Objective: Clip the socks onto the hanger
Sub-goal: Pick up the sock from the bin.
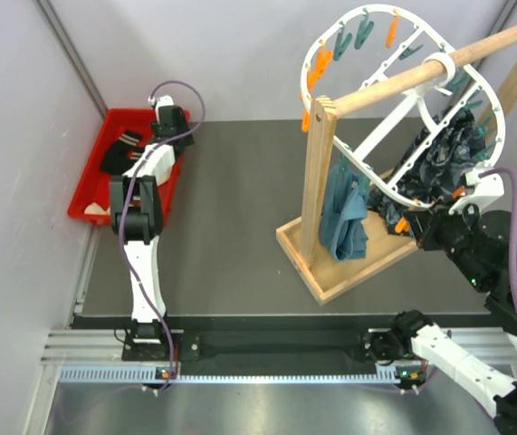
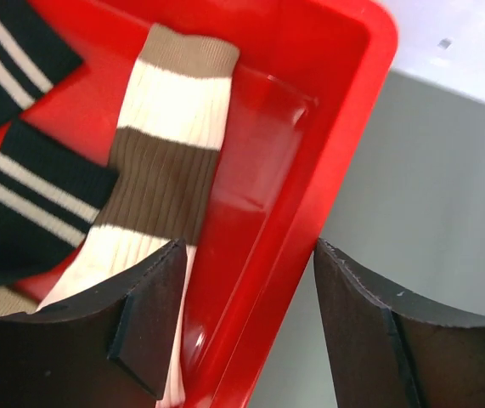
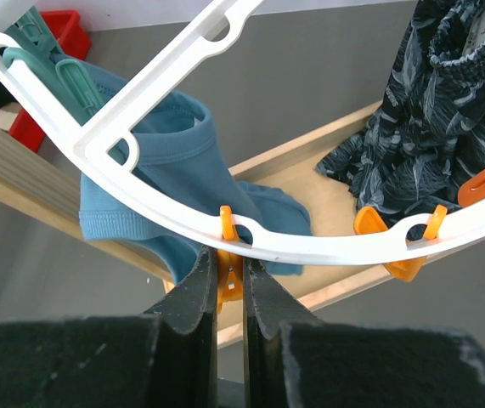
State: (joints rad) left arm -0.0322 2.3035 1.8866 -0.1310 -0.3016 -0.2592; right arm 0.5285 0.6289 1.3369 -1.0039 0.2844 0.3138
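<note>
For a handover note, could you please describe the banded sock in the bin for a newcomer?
A red bin sits at the table's far left. The sock lies inside it: broad brown and cream bands, unlike the black, thin-striped socks alongside.
</note>
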